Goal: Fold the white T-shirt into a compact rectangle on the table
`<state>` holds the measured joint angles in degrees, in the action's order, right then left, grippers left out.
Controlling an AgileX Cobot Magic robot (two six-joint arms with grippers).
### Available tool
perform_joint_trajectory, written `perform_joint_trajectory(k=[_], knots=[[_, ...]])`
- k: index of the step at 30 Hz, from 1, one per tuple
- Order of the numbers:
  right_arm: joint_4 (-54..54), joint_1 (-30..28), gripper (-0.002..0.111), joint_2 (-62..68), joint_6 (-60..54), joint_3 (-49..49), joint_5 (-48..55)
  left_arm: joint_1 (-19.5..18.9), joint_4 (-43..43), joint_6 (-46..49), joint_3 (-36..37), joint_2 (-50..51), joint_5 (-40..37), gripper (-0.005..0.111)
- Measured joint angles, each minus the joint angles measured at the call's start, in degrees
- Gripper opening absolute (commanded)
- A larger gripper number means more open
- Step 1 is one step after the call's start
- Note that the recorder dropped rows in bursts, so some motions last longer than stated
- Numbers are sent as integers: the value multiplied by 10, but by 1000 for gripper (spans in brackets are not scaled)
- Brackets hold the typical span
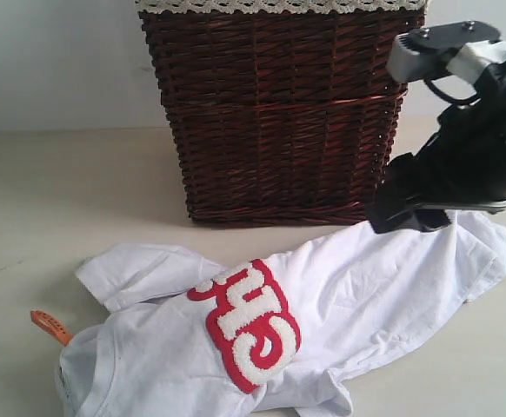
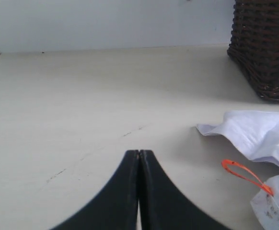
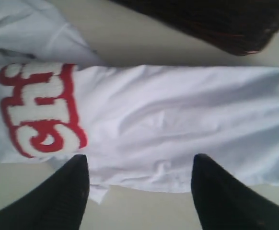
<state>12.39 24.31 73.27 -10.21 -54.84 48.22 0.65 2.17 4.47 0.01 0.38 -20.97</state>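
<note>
The white T-shirt lies rumpled across the lower frame on the worktop, before the basket. Our right gripper hangs wide and empty over its right end; our left gripper is closed, empty. We should grasp one edge cleanly, smoothing before folding.

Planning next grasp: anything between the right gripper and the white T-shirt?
Nothing visible. The right gripper hangs open over the white T-shirt, with nothing lying on the cloth below it. The wicker basket stands behind, off the path.
</note>
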Motion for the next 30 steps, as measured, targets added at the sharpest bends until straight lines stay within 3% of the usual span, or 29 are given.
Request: perform_joint_trajectory(k=[5,12,25,28,30], knots=[[51,38,56,38,-63,15,-3,0,0,0,0,0,0,0],[105,139,56,130,-183,73,-78,0,-5,5,0,0,0,0],[111,155,55,294,-176,101,-147,0,-31,41,0,0,0,0],[113,155,45,301,-175,100,-156,0,-43,53,0,0,0,0],[113,155,30,303,-175,98,-161,0,-63,63,0,0,0,0]])
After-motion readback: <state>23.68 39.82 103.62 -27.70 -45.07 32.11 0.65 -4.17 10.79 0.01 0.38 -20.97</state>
